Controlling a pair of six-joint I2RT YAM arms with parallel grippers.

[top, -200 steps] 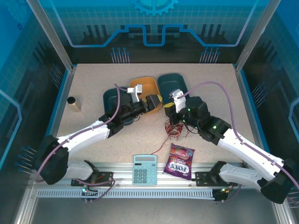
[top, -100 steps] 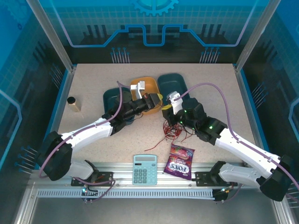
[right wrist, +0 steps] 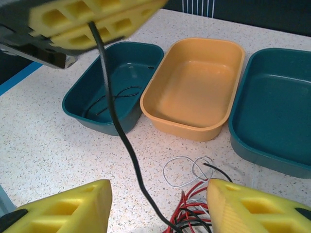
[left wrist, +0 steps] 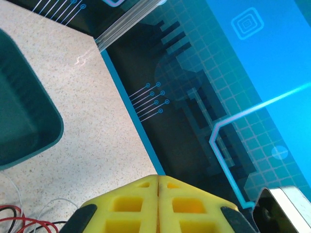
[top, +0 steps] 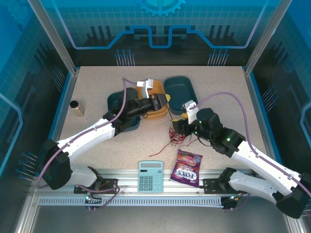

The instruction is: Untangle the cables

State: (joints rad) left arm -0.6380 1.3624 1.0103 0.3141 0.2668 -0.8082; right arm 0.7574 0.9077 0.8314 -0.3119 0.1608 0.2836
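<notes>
In the right wrist view, my left gripper (right wrist: 92, 22) is shut on a black cable (right wrist: 116, 116), which hangs down into the tangle of red, black and white cables (right wrist: 199, 216) on the table. A white loop (right wrist: 182, 171) lies at the tangle's far edge. My right gripper (right wrist: 158, 208) stands open well above the tangle, the black cable passing between its fingers. From above, the left gripper (top: 165, 102) is raised over the orange tray (top: 151, 115) and the right gripper (top: 176, 127) hovers over the tangle (top: 176, 137).
Three trays stand behind the tangle: a teal one (right wrist: 77, 104) with a thin black wire (right wrist: 114, 97) in it, the orange one (right wrist: 199, 128), and another teal one (right wrist: 277, 150). A calculator (top: 150, 175) and a candy bag (top: 187, 167) lie at the near edge; a small cylinder (top: 75, 105) stands far left.
The left gripper has risen and moved back over the orange tray, drawing the black cable up. The right gripper has pulled back toward the near right, staying over the tangle.
</notes>
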